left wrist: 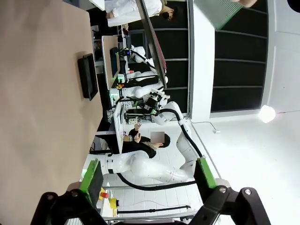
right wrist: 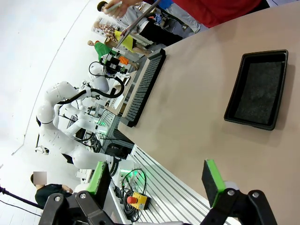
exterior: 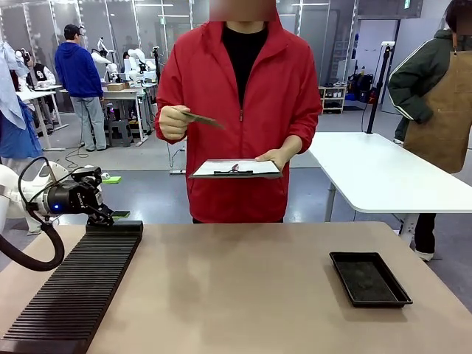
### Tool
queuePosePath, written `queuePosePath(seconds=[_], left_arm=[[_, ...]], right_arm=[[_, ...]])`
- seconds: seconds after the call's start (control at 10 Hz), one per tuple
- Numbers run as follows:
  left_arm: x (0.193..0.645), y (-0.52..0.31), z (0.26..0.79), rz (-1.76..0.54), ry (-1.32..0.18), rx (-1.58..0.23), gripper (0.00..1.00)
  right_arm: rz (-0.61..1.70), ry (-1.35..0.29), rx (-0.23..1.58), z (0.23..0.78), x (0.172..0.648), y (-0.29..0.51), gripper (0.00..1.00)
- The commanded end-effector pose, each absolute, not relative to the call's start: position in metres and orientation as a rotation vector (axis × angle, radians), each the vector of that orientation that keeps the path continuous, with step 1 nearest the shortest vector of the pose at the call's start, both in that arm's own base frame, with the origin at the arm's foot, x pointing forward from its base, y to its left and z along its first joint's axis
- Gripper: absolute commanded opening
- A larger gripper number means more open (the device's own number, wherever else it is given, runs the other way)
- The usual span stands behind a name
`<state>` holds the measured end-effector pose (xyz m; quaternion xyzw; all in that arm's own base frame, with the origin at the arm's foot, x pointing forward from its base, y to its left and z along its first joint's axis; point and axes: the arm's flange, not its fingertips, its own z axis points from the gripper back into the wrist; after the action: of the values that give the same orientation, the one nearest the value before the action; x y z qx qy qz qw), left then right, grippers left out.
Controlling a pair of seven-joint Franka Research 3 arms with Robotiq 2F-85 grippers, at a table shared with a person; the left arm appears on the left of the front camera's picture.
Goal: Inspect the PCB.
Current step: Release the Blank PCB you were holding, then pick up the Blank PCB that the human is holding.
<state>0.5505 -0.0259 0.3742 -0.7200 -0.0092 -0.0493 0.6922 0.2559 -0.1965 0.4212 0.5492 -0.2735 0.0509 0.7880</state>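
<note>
Right now the PCB (exterior: 200, 118) is off the counter (exterior: 243, 302). The person in the red jacket across from me holds it up at chest height in one hand (exterior: 172, 122). It is tilted nearly edge-on to my front camera, so there I see only a thin dark sliver. The person's other hand (exterior: 277, 157) carries a clipboard (exterior: 236, 168) lower down, held flat with the white paper up and a dark clip at its near edge. The PCB is above the clipboard and apart from it.

My left tool (left wrist: 148, 178) has its jaws wide apart and grips nothing between the green pads (left wrist: 91, 180). In its wrist camera a corner of the dotted grey-green board shows at the top edge. From the front, the left arm (exterior: 66, 198) sits at the counter's left side. Its wrist is just over the far end of a long black ribbed rack (exterior: 74, 295) that lies along that edge.

My right tool (right wrist: 157, 180) is likewise spread wide, gripping nothing, and hangs above the counter. Beyond its pads I see a shallow black tray (right wrist: 258, 89) with a dark textured floor lying on the counter's right part, and the ribbed rack farther off. Tray and rack are well apart, with bare counter between them. Both tools are well away from the PCB.
</note>
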Motion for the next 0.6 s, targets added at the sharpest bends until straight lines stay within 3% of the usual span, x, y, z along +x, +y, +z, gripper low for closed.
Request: queuePosePath(seconds=[0.0, 0.5], left_arm=[[0.5535, -0.0258, 0.3745, -0.110, -0.018, -1.613, 1.00], [0.5535, -0.0258, 0.3745, -0.110, -0.018, -1.613, 1.00]], right_arm=[[0.126, -0.609, 1.186, 0.4225, 0.2574, -0.1985, 1.00], [0.126, -0.609, 1.186, 0.4225, 0.2574, -0.1985, 1.00]])
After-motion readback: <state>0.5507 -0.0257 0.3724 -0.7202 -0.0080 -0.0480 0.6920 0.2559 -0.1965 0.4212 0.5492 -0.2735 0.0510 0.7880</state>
